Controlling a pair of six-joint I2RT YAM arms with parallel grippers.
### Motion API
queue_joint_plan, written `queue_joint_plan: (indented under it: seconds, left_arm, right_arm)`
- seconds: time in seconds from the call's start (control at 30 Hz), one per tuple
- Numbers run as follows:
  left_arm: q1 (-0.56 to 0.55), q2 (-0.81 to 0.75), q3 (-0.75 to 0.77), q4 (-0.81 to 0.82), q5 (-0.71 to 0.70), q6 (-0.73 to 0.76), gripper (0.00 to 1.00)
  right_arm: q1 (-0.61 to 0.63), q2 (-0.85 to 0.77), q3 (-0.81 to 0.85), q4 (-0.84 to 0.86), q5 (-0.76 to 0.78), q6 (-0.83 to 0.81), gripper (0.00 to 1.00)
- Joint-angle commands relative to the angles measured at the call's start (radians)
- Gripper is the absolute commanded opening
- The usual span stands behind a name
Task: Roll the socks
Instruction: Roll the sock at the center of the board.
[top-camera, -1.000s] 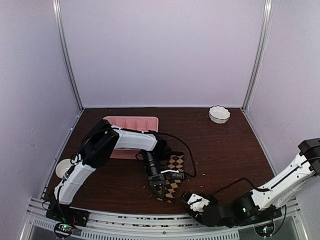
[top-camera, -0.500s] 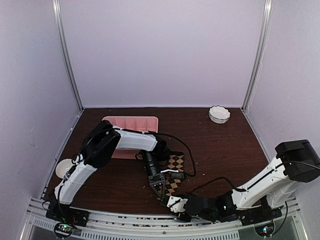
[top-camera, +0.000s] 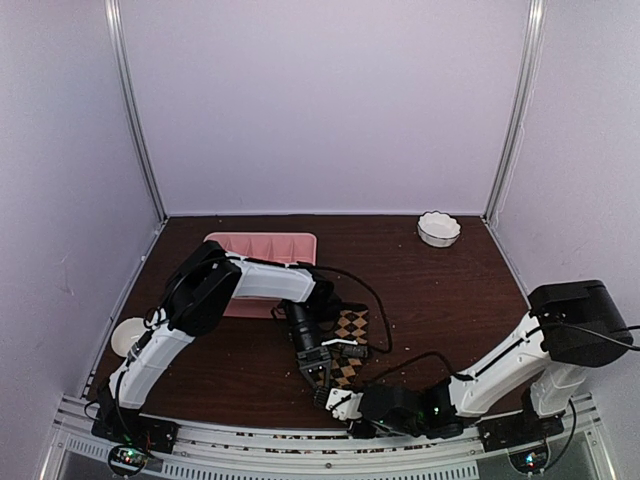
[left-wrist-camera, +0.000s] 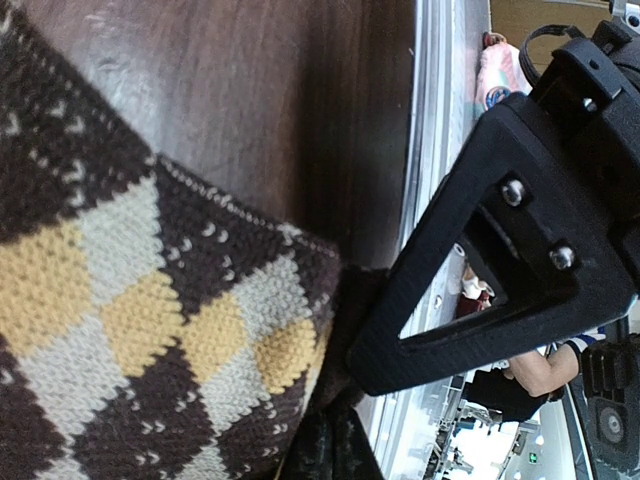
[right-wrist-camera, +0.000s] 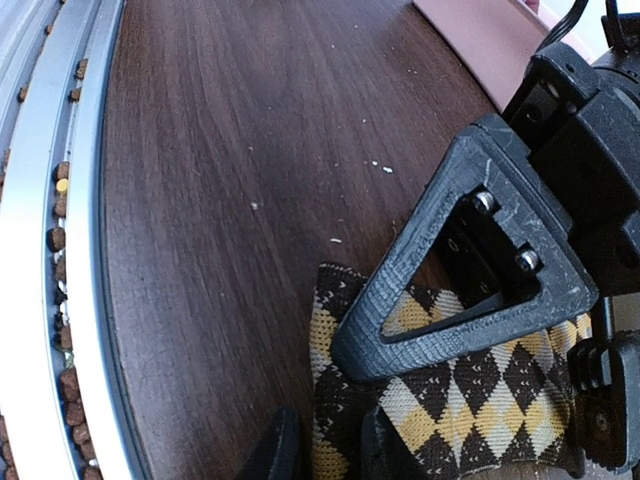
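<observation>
The brown-and-tan checkered knit sock, laid near-centre on the dark wooden bench, could be shoved aside, or the tools knocked together, since both are crowded at its near corner. The right tool is held parted astride that edge. The left tool is rested on the sock, but its grip cannot be told.

Checkered sock: dark brown knit with tan and yellow diamonds. Unrolled, spread mostly flat on the table, toward 6 o'clock from its centre, long axis roughly 12 to 6.
</observation>
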Motion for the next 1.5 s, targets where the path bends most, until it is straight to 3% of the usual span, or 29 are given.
queue_joint_plan:
  seconds: [0.0, 0.13, 0.37, 0.47, 0.67, 0.87, 1.07, 1.23, 1.47]
  left_arm:
    - [0.005, 0.061, 0.001, 0.115, -0.175, 0.015, 0.00]
    - [0.005, 0.055, 0.000, 0.112, -0.178, 0.021, 0.00]
    - [0.005, 0.038, -0.003, 0.108, -0.188, 0.040, 0.00]
    - [0.005, -0.022, -0.047, 0.160, -0.216, 0.044, 0.14]
    - [0.016, -0.273, -0.258, 0.432, -0.289, 0.018, 0.26]
    - [0.022, -0.531, -0.486, 0.742, -0.402, -0.022, 0.35]
    - [0.012, -0.648, -0.587, 0.796, -0.365, 0.096, 0.34]
    - [-0.060, -0.614, -0.606, 0.732, -0.394, 0.239, 0.29]
    - [-0.096, -0.593, -0.662, 0.798, -0.396, 0.276, 0.31]
  right_arm:
    - [-0.015, 0.028, -0.016, 0.010, -0.029, 0.020, 0.18]
    - [-0.019, 0.030, -0.040, 0.005, -0.051, 0.056, 0.08]
    - [-0.050, 0.032, -0.069, -0.026, -0.119, 0.160, 0.00]
    - [-0.093, 0.031, -0.087, -0.023, -0.202, 0.227, 0.00]
    - [-0.160, 0.023, -0.126, -0.005, -0.376, 0.368, 0.00]
    - [-0.187, 0.035, -0.176, 0.063, -0.453, 0.507, 0.00]
    - [-0.231, 0.077, -0.181, 0.065, -0.524, 0.626, 0.00]
    - [-0.284, 0.146, -0.195, 0.091, -0.600, 0.710, 0.00]
    - [-0.357, 0.227, -0.249, 0.230, -0.706, 0.813, 0.00]
